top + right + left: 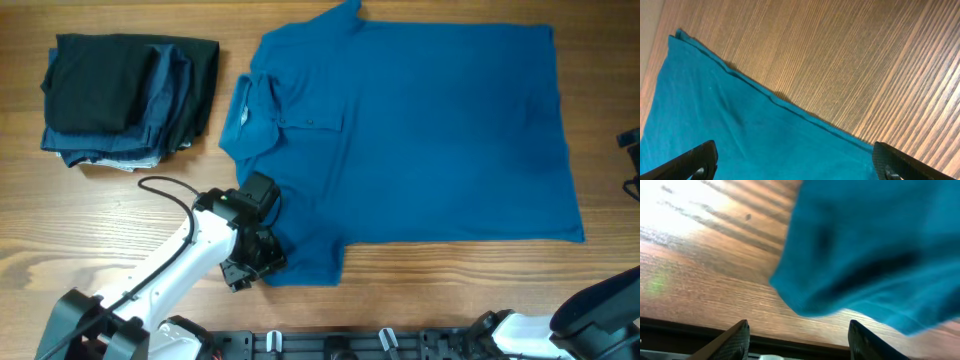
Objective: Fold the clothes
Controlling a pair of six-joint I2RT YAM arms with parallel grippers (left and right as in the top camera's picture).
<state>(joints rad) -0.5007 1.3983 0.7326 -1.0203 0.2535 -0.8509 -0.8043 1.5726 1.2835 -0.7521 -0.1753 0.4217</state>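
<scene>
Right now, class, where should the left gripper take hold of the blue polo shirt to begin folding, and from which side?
Grip the near sleeve of the blue polo shirt at its hem corner, coming from the robot's side. That loose edge looks slightly lifted and lies just ahead of the open left gripper.

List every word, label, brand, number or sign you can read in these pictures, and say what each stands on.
No text can be read in any view.
The polo shows no logo or printed tag.
The folded dark stack shows no label.
The table is plain wood grain with no marking.
</scene>
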